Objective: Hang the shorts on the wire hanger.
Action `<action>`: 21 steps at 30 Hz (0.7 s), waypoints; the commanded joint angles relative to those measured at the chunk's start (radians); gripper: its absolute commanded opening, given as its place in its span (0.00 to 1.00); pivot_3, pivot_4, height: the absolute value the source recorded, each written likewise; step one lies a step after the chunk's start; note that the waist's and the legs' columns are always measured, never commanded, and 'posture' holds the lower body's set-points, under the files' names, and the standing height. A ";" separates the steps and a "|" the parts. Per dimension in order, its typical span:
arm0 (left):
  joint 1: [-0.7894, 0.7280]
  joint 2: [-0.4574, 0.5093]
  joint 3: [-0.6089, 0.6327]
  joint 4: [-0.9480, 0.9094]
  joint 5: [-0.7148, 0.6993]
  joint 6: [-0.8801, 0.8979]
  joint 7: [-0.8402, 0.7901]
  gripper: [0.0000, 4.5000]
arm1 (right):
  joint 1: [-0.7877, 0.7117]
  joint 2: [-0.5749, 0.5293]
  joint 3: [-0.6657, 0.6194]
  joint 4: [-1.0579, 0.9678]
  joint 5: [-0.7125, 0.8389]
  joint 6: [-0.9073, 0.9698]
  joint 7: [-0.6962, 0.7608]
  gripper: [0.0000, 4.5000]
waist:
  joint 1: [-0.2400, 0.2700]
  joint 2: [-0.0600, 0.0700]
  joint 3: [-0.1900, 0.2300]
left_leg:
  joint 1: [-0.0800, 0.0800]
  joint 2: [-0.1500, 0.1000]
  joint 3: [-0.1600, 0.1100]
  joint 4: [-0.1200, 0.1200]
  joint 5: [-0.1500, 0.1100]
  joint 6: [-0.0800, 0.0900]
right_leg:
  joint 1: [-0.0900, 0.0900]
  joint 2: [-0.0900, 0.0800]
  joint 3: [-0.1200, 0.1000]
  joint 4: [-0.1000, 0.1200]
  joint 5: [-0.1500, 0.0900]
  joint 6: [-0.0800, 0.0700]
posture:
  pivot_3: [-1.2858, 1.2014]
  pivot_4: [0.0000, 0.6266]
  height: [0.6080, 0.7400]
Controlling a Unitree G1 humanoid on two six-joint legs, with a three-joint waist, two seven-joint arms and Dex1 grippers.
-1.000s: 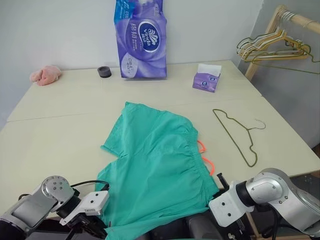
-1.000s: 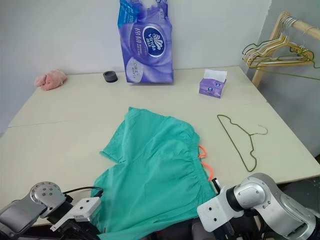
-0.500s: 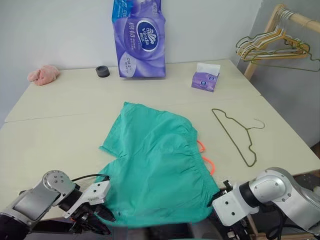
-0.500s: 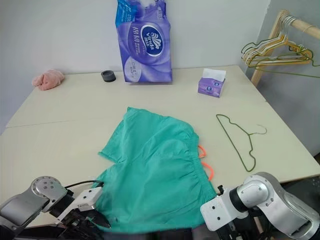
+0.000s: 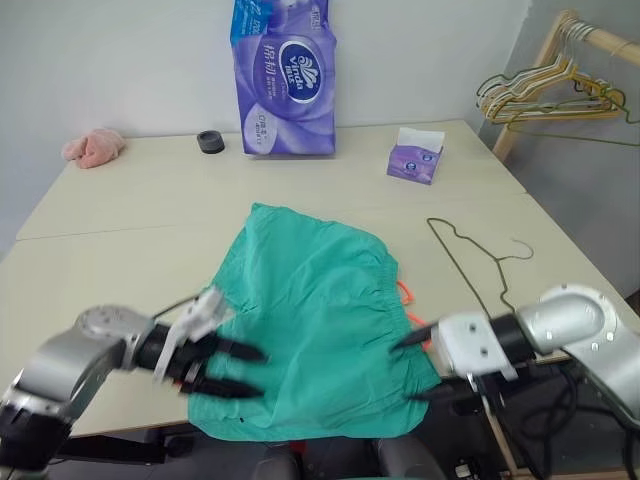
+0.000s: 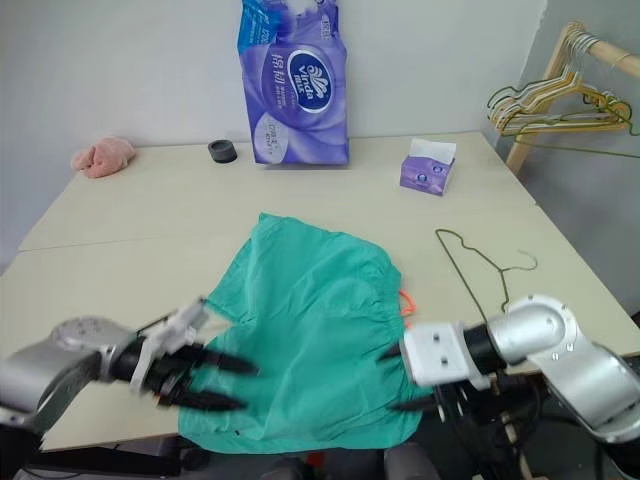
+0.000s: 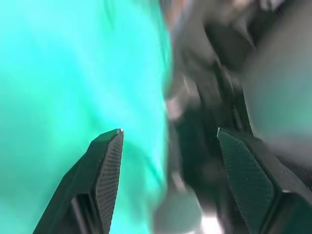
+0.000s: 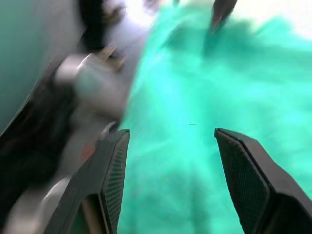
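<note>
The shorts [image 5: 318, 325] are lying flat on the table [image 5: 120, 240], orange drawstring [image 5: 412, 322] poking out toward the wire hanger [image 5: 478, 270] just beside them. The left gripper [image 5: 238, 372] and the right gripper [image 5: 412, 368] are hovering over the near hem — both partly open, holding nothing.

The teal-green cloth shorts [image 5: 320, 320] were a plain, unpatterned green, with a bright orange drawstring [image 5: 405, 293] showing at their right edge. The thin wire hanger [image 5: 480, 270] to the right was a dull greyish olive. The table [image 5: 120, 230] was pale cream. At the far edge stood a purple plastic tissue pack [image 5: 283, 75] with white and blue print, a small black ring [image 5: 210, 141] and a pink cloth lump [image 5: 93, 147]. A purple-and-white tissue box [image 5: 415, 156] sat far right. Gold and green wire hangers [image 5: 545, 95] hung on a light wooden rail [image 5: 600, 40]. Both grippers' fingers [image 7: 105, 170] were black.
</note>
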 commanded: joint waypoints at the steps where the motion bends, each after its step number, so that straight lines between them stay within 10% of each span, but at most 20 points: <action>1: -0.088 -0.077 0.024 0.076 0.015 0.023 0.114 0.72 | -0.039 0.099 -0.005 0.103 -0.051 -0.001 -0.171 0.66 | -0.001 0.000 0.000 | 0.000 0.000 0.000 0.000 0.000 0.000 | 0.000 0.000 0.000 0.000 0.000 0.000 | 0.47 0.12 1.00; 10: -0.253 -0.357 -0.061 0.240 0.269 -0.174 0.405 0.72 | 0.006 0.336 -0.064 0.299 -0.253 -0.064 -0.590 0.66 | 0.001 0.000 -0.001 | -0.005 0.001 -0.001 -0.001 0.000 -0.001 | -0.006 0.002 0.002 0.000 0.004 -0.008 | 0.46 0.12 1.00; 21: -0.277 -0.286 -0.223 0.071 0.341 -0.316 0.152 0.72 | 0.264 0.313 -0.349 0.130 -0.257 0.285 -0.776 0.66 | 0.000 0.004 -0.002 | -0.019 0.000 -0.001 0.000 0.000 -0.002 | -0.019 0.001 0.001 0.003 0.005 -0.009 | 0.45 0.14 1.00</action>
